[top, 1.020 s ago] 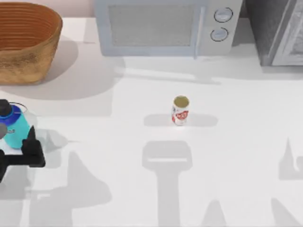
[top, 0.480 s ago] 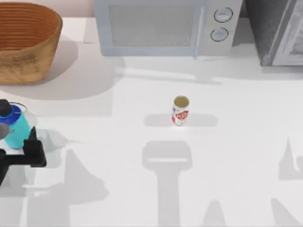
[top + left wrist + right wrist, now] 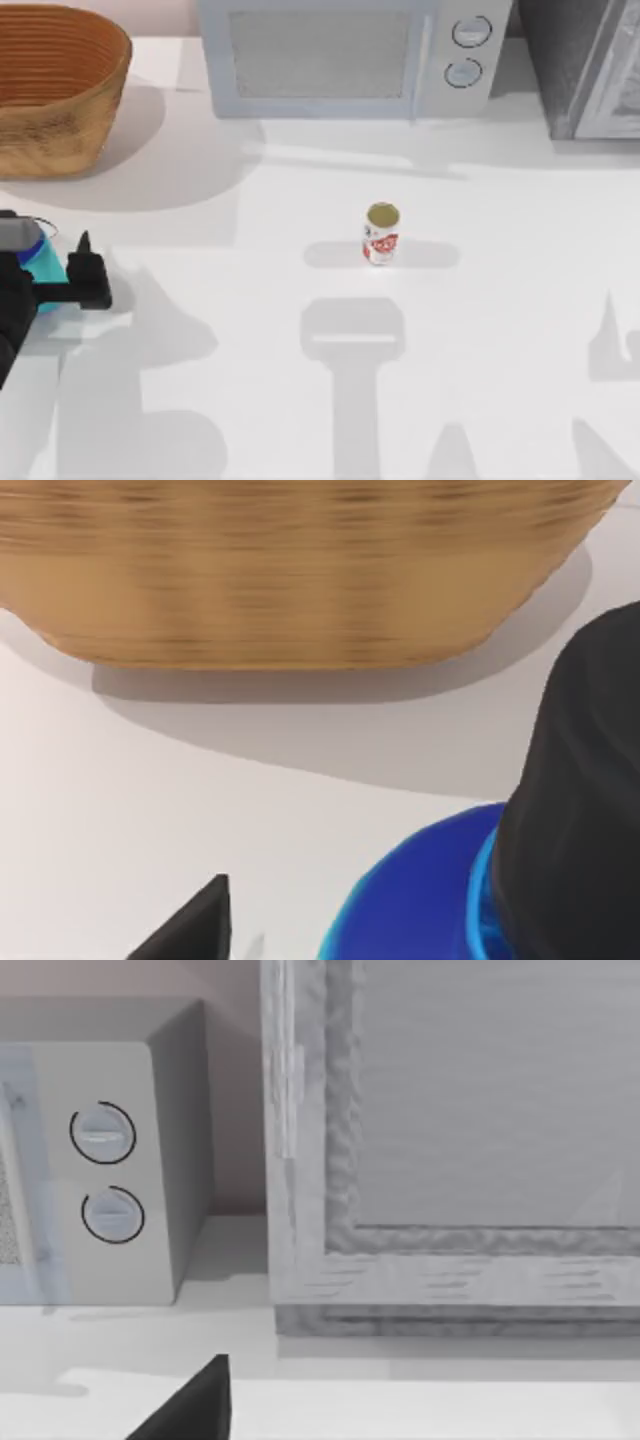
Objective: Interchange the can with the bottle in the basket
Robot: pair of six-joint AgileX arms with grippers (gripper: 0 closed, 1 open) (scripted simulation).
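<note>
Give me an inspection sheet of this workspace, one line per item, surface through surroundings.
Surface: white table, crossed by grey shadows.
Job's things: can upright mid-table, apart from everything; bottle at the table's left edge, outside the basket, which sits at the far left corner; its inside can be seen only in part.
Clutter: nothing seen.
Grippers: left gripper at the bottle by the left edge, whether it grips cannot be told; one fingertip points toward the basket. The right wrist view looks toward the back appliances.
Cables: nothing seen.
Surroundings: microwave along the back, a grey cabinet-like unit at its right.
</note>
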